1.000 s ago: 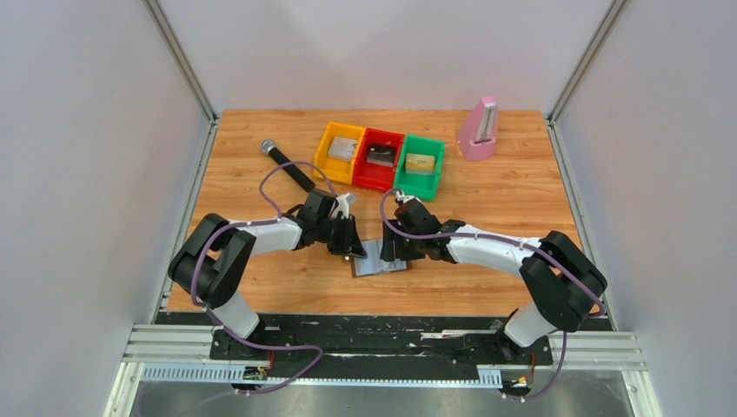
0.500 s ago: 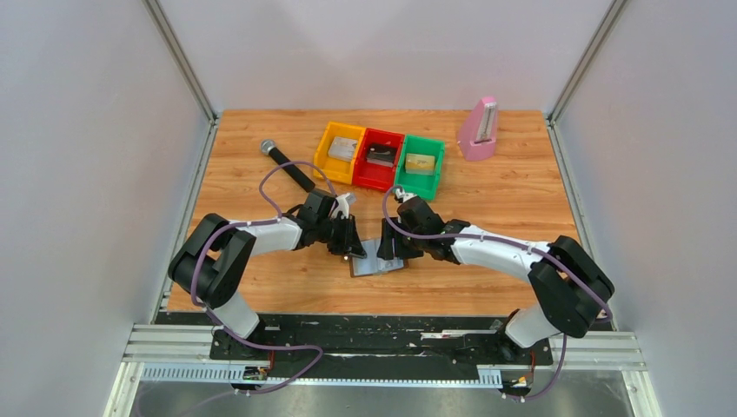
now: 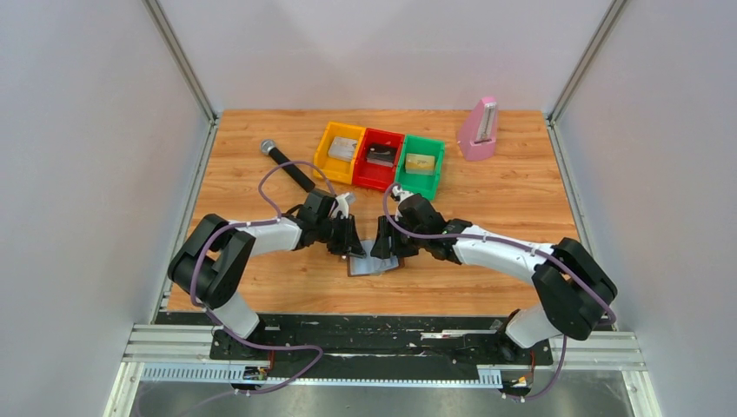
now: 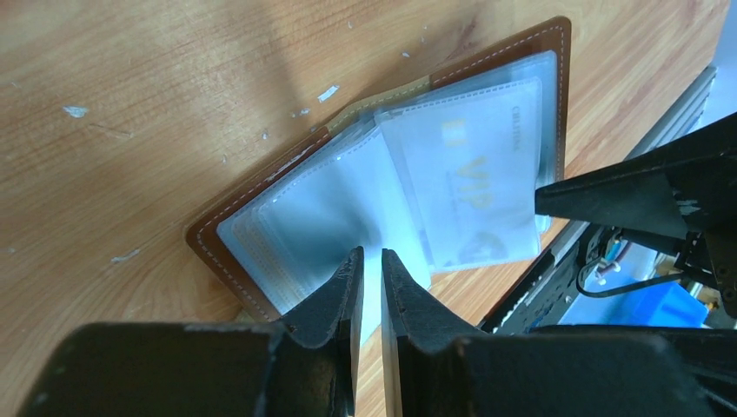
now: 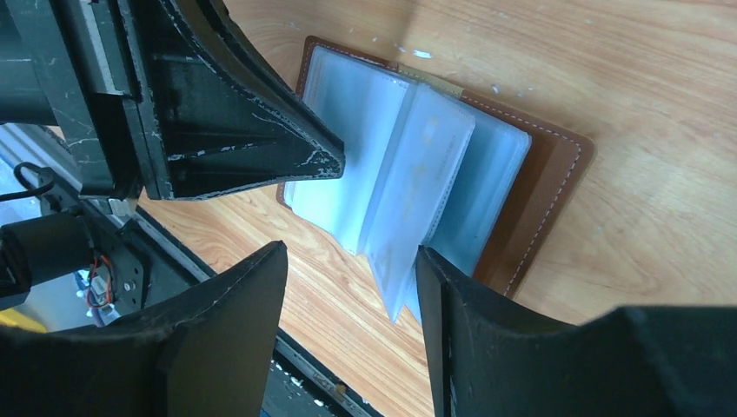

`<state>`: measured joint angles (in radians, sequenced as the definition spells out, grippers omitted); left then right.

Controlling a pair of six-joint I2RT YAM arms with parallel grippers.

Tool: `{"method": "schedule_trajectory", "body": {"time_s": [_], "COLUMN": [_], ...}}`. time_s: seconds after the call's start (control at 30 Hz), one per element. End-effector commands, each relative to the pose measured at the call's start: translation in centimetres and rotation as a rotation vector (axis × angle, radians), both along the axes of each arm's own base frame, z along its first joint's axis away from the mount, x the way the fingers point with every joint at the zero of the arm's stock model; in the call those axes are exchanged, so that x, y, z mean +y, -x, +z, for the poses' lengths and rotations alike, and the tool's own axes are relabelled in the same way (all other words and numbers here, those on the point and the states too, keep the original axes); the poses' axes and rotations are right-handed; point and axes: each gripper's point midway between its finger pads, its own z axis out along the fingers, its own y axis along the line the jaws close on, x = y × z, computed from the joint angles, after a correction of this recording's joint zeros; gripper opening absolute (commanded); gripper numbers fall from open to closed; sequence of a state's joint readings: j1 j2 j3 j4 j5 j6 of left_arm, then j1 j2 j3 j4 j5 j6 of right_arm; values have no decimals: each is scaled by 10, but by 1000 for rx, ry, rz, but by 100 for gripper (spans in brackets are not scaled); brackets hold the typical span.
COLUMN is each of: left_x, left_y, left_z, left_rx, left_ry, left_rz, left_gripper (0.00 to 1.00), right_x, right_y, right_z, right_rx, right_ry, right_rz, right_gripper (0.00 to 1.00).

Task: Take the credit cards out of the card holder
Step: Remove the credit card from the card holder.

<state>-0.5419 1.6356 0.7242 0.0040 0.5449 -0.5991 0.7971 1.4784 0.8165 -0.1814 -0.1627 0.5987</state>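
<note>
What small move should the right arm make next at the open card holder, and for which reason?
Probably close the right pincer on the raised sleeve. Its jaws stand open on either side of that leaf, while the left pincer seems to pinch another leaf of the card holder, and a VIP card shows inside.

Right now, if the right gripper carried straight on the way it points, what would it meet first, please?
Most likely the clear sleeves of the card holder, fanned up directly ahead of the right gripper, whose jaws stand open; how far off is hard to judge.
</note>
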Motion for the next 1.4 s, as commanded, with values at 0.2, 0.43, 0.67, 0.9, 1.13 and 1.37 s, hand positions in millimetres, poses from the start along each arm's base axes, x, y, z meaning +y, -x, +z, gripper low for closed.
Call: {"method": "schedule_trajectory", "body": {"time_s": [0.2,0.43,0.67,0.9,1.13,1.37], "left_x": [13,38,77,95,92,64], "left_y": [-4,-6,-15,-20,-22,-20], "left_z": [21,21,22,30,30,44], "left_rx": [-59,-51,-62,-71,-65,-98], "left_ry": [-27,-139,-253,-244,-211,-54], "left_rz": [92,174,299,356,337,211], "left_gripper": [25,25,25,27,29,28], "right_x": [40,54,65,80,88,70], "right_y": [-5,-10,-16,-18,-17,-25], "right_z": [25,32,30,25,26,8], "right_rx": [-4,-16,-18,3,14,26], "right_ry": [-130,-149,-143,-145,-152,-88], "right_rz": [57,69,74,102,141,67], "right_gripper": [57,58,58,58,62,48]}}
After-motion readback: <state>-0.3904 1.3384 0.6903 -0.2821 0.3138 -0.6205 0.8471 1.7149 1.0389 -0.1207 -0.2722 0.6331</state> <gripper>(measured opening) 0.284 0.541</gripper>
